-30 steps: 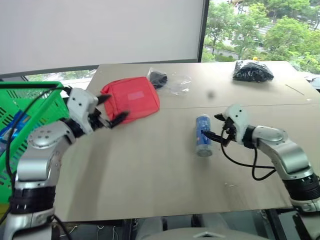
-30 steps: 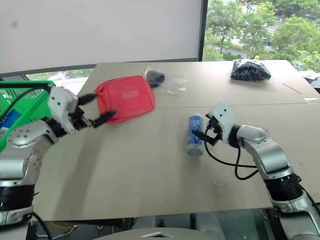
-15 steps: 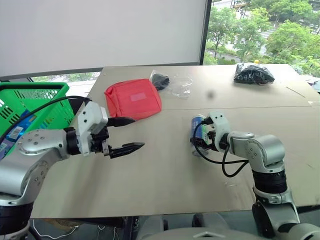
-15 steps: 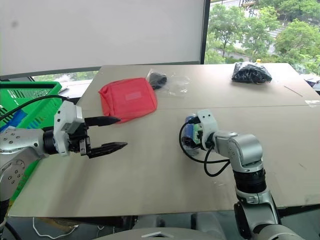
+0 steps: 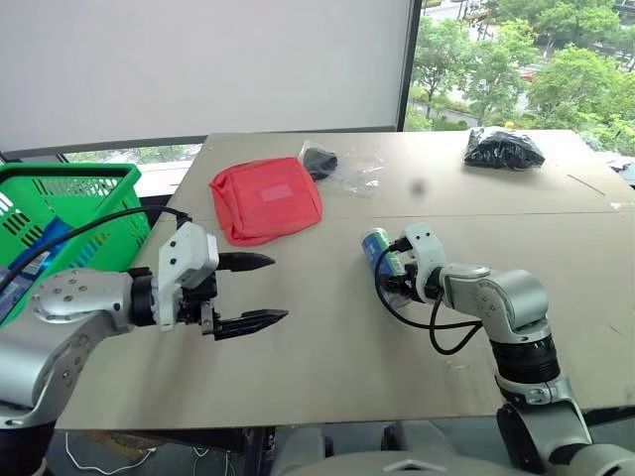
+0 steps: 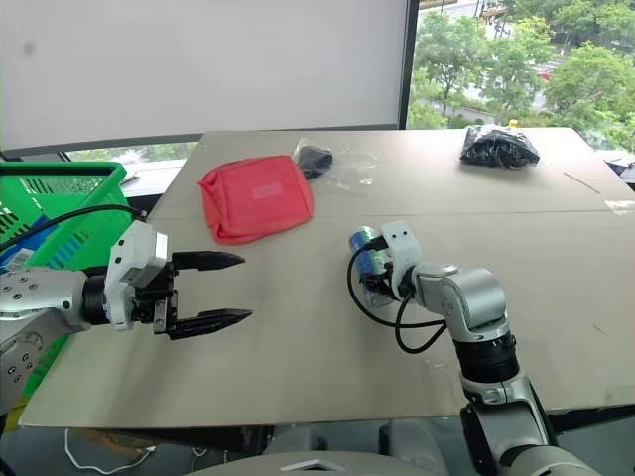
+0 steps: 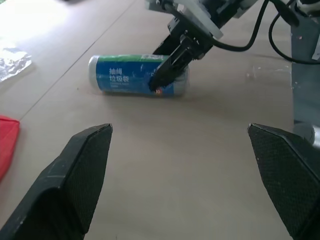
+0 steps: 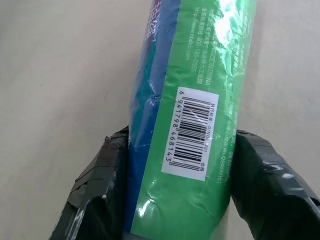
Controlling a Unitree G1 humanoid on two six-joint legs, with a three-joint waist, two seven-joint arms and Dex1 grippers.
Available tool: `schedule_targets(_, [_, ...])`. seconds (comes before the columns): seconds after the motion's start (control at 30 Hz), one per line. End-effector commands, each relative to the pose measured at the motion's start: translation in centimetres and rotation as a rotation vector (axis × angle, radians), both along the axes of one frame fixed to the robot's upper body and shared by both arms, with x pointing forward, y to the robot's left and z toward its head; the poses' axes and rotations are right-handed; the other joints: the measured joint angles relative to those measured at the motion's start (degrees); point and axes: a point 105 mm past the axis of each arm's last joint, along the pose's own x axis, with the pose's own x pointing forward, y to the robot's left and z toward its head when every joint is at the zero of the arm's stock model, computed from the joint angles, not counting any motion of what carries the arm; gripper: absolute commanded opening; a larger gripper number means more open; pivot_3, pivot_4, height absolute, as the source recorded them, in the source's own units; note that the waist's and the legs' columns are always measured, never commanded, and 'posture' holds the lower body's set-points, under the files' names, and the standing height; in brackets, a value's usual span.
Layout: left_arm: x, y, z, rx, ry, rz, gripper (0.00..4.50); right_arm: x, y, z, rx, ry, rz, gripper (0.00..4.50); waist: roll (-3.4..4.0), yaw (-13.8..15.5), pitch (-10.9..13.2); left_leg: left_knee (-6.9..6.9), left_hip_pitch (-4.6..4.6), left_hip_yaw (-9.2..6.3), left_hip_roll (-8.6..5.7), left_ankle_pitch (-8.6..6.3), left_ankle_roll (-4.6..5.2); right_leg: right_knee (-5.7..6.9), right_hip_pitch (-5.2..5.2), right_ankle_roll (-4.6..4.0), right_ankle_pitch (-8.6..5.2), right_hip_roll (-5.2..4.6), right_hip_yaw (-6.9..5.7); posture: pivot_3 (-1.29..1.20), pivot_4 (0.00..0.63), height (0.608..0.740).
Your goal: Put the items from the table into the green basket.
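The blue cylindrical roll lies on the pale wood table right of centre, and my right gripper is shut on it, one black finger on each side. My left gripper hovers open and empty over the table's near left, pointing toward the roll. The red pouch lies flat at the back left. Behind it is the clear bag with a black object, and the black crinkly bag sits at the far right. The green basket stands beside the table's left edge.
A blue-and-white item lies inside the basket. A black cable loops from my right wrist down onto the table. A thin seam runs across the tabletop. A window and a white wall stand behind the table.
My right gripper slid onto the blue roll and shut on it; the roll's far end swung left. My left gripper drew back from the red pouch toward the near edge, staying open.
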Motion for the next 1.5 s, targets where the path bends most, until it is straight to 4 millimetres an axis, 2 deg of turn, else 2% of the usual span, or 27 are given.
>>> schedule_targets(0.03, [1.9, -0.2, 1.1, -0.179, -0.074, 0.133, 4.5, 1.8, -0.8, 1.5, -0.022, -0.168, -0.01, 2.24, 0.17, 0.09, 0.11, 0.0, 0.06, 0.01, -0.02, 0.0, 0.01, -0.03, 0.08, 0.01, 0.0, -0.02, 0.01, 0.0, 0.0, 0.74])
schedule_targets(0.1, [3.1, -1.0, 1.4, -0.335, -0.073, 0.22, 4.5, 2.3, 1.0, 3.6, 0.032, -0.329, 0.071, 2.24, 0.15, 0.12, 0.17, 0.02, 0.07, -0.01, -0.03, 0.0, 0.01, -0.02, 0.1, 0.03, 0.01, -0.03, 0.01, 0.0, 0.0, 0.74])
schedule_targets(0.17, [4.3, -1.6, 1.1, -0.462, -0.053, 0.308, 4.5, 1.9, 2.9, 5.5, 0.12, -0.439, 0.164, 2.24, 0.14, -0.03, 0.16, 0.06, 0.0, -0.04, -0.02, 0.0, 0.01, 0.02, 0.06, 0.04, 0.03, -0.02, 0.0, 0.0, 0.0, 0.74])
schedule_targets(0.33, [6.3, -2.4, 0.2, -0.694, 0.023, 0.463, 4.5, 1.1, 5.4, 8.6, 0.178, -0.686, 0.345, 2.24, 0.14, -0.38, 0.15, -0.01, -0.36, -0.02, 0.08, 0.03, -0.06, 0.06, -0.37, 0.01, 0.04, 0.06, 0.07, -0.01, 0.0, 0.74])
schedule_targets(0.43, [6.6, -3.4, 0.5, -0.8, 0.063, 0.472, 4.5, 0.2, 6.5, 9.5, 0.194, -0.795, 0.454, 2.24, 0.07, -0.15, 0.14, 0.0, -0.43, -0.02, 0.05, 0.03, -0.05, 0.0, -0.41, 0.01, 0.05, -0.03, 0.05, 0.0, 0.0, 0.74])
schedule_targets(0.6, [7.2, -4.7, -0.2, -0.786, 0.078, 0.473, 4.5, -0.5, 7.4, 9.9, 0.134, -0.976, 0.572, 2.24, 0.05, 0.12, 0.14, 0.02, -0.37, -0.03, -0.01, 0.02, -0.04, 0.05, -0.36, 0.02, 0.05, -0.07, 0.05, -0.01, 0.0, 0.74])
schedule_targets(0.7, [7.5, -4.9, 0.3, -0.859, 0.091, 0.46, 4.5, -0.8, 7.7, 9.8, 0.141, -1.017, 0.611, 2.24, 0.04, 0.1, 0.14, 0.03, -0.27, -0.03, -0.02, 0.04, -0.06, 0.06, -0.27, 0.02, 0.05, -0.06, 0.05, -0.01, 0.0, 0.74])
schedule_targets(0.83, [7.1, -5.7, 0.5, -0.873, 0.109, 0.393, 4.5, -0.8, 8.0, 9.9, 0.143, -1.043, 0.627, 2.24, 0.05, -0.15, 0.15, 0.03, -0.29, -0.04, 0.01, 0.13, -0.22, 0.04, -0.28, 0.0, 0.05, 0.0, 0.06, -0.02, 0.0, 0.74])
schedule_targets(0.93, [7.4, -5.3, 0.7, -0.89, 0.105, 0.406, 3.68, -0.8, 8.0, 9.8, 0.145, -1.046, 0.627, 2.24, 0.04, -0.13, 0.15, 0.03, -0.3, -0.03, 0.02, 0.14, -0.24, 0.01, -0.28, 0.0, 0.04, -0.01, 0.07, -0.02, 0.0, 0.74])
schedule_targets(1.0, [7.5, -5.2, 0.6, -0.88, 0.102, 0.401, 2.64, -1.0, 8.1, 9.7, 0.14, -1.051, 0.634, 2.24, 0.04, -0.07, 0.15, 0.03, -0.31, -0.03, 0.01, 0.14, -0.24, 0.01, -0.28, 0.0, 0.05, -0.02, 0.07, -0.02, 0.0, 0.74])
schedule_targets(1.07, [7.7, -5.0, 0.6, -0.876, 0.1, 0.404, 1.94, -1.0, 8.1, 9.7, 0.14, -1.054, 0.636, 2.24, 0.04, -0.05, 0.15, 0.04, -0.3, -0.03, 0.0, 0.13, -0.24, 0.03, -0.28, 0.0, 0.05, -0.04, 0.07, -0.02, 0.0, 0.74])
schedule_targets(1.13, [7.9, -4.9, 0.6, -0.865, 0.096, 0.409, 1.71, -1.1, 8.1, 9.7, 0.136, -1.05, 0.645, 2.24, 0.04, -0.06, 0.14, 0.04, -0.3, -0.03, 0.0, 0.13, -0.23, 0.04, -0.28, 0.0, 0.05, -0.04, 0.06, -0.02, 0.0, 0.74])
schedule_targets(1.2, [8.2, -4.8, 0.7, -0.865, 0.082, 0.42, 1.66, -1.4, 8.2, 9.4, 0.111, -1.037, 0.706, 3.24, 0.05, -0.06, 0.15, 0.04, -0.3, -0.04, 0.0, 0.14, -0.24, 0.04, -0.28, 0.0, 0.05, -0.04, 0.06, -0.02, 0.0, 0.74])
schedule_targets(1.3, [8.9, -4.4, 1.5, -0.863, 0.016, 0.457, 1.65, -1.1, 8.0, 9.8, 0.169, -1.011, 0.649, 4.41, 0.05, -0.04, 0.15, 0.04, -0.3, -0.04, 0.0, 0.14, -0.24, 0.02, -0.28, 0.0, 0.05, -0.04, 0.06, -0.02, 0.0, 0.74])
schedule_targets(1.43, [10.2, -2.6, 3.5, -0.809, -0.126, 0.539, 1.65, -1.5, 7.8, 9.9, 0.227, -0.953, 0.678, 4.41, 0.04, -0.01, 0.15, 0.04, -0.3, -0.05, 0.01, 0.14, -0.24, 0.03, -0.28, 0.0, 0.05, -0.02, 0.05, -0.01, 0.0, 0.74])
schedule_targets(1.5, [10.8, -0.2, 5.6, -0.697, -0.283, 0.613, 1.65, -1.6, 7.4, 10.0, 0.282, -0.912, 0.681, 4.41, 0.01, -0.1, 0.17, 0.04, -0.31, -0.05, 0.0, 0.14, -0.24, 0.03, -0.28, 0.0, 0.05, -0.02, 0.05, 0.0, 0.0, 0.74])
